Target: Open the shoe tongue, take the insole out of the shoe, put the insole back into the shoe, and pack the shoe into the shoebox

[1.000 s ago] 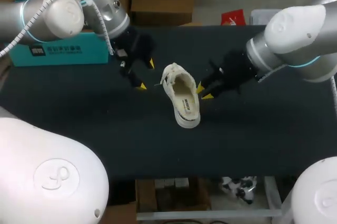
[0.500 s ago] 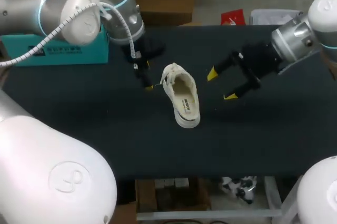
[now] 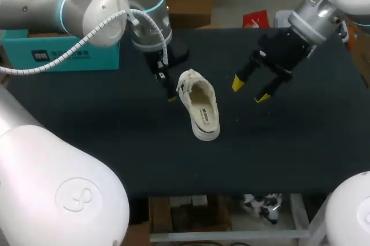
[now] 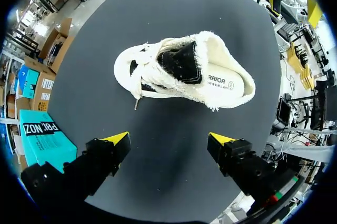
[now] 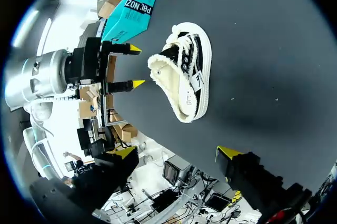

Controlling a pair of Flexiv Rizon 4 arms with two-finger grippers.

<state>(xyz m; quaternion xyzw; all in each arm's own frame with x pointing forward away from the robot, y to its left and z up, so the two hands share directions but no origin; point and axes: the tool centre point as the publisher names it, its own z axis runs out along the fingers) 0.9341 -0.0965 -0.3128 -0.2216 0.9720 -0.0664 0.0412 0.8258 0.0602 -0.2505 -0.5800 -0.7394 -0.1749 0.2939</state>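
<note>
A cream low-top shoe lies on the black table with its opening up, and the printed insole shows inside it. The dark tongue stands folded up over the laces. My left gripper hangs open just left of the shoe's laced front; in the left wrist view the shoe lies ahead of the spread fingers, untouched. My right gripper is open and empty, a short way right of the shoe. From the right wrist the shoe lies ahead of that gripper, with the left gripper beyond it.
The teal shoebox sits open at the table's far left edge, behind my left arm; it shows too in the left wrist view and the right wrist view. Bare black table spreads in front of the shoe.
My right gripper let go at the shoe's right rim, opened wide and drew back to the right. My left gripper moved in closer to the shoe's front.
</note>
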